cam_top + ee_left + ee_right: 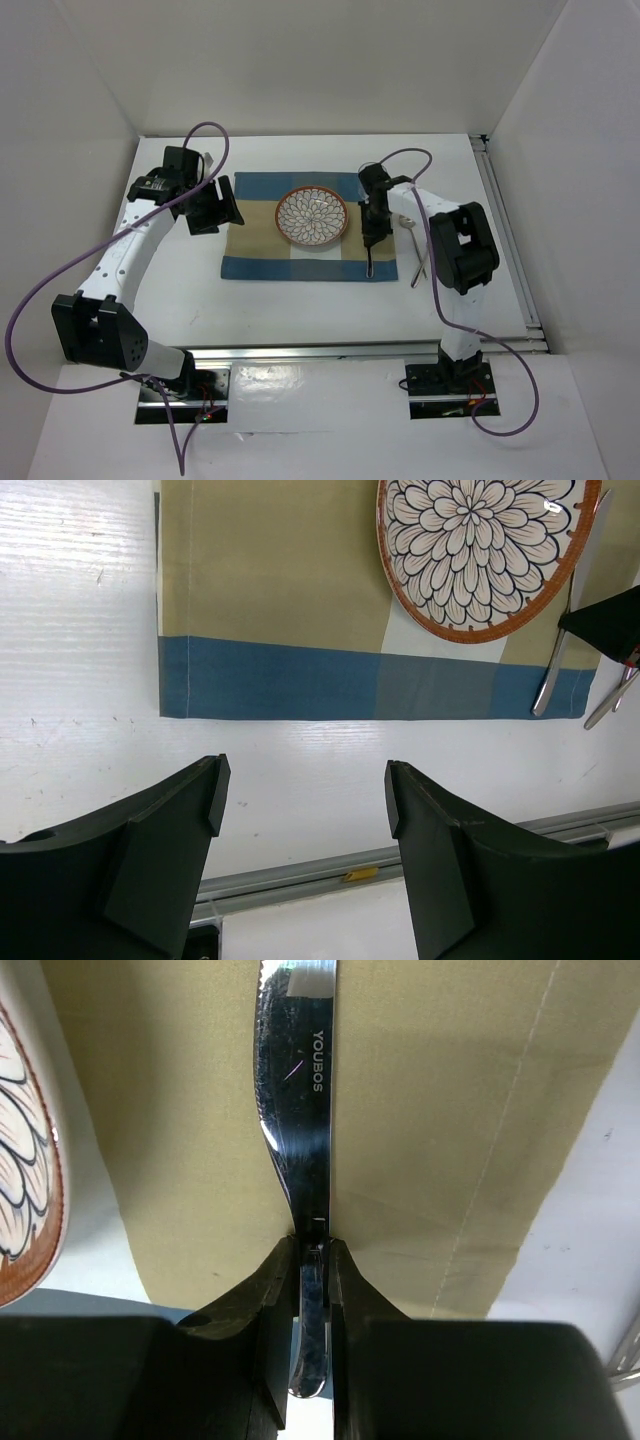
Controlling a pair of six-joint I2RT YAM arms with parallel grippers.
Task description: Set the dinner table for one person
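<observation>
Since a setting for one wants the knife just right of the plate, the right arm [455,250] reaches in from 5 o'clock with its jaws narrow, pinched on the handle of a slim polished steel table knife [298,1110]; the rounded handle end points to 6 o'clock, toward the arm bases, and the blade to 12 o'clock, over the tan band of the blue-and-tan striped cloth placemat [255,245]; whether the blade rests on the cloth or hangs just above it I cannot tell; gripping at the handle looks meant to leave the blade free to go down flat. Just beside it at 9 o'clock sits the round ceramic plate with a dark petal pattern and terracotta rim [313,216], about mid-mat, the knife's serrated edge turned toward it; farther round at 9 o'clock, by the mat's left edge, the left arm [130,255] hovers with jaws wide and holding nothing, probably kept out of the way; thin silver cutlery [419,255], its kind unclear, lies off the mat at 3 o'clock on bare surface, likely waiting its turn. All this sits on the dinner table, a large flat plain white rectangular desk [290,310] filling the middle of the top view; an aluminium rail [330,350] edges it at 6 o'clock, and plain white walls [320,60] close it in at 9, 12 and 3 o'clock.
</observation>
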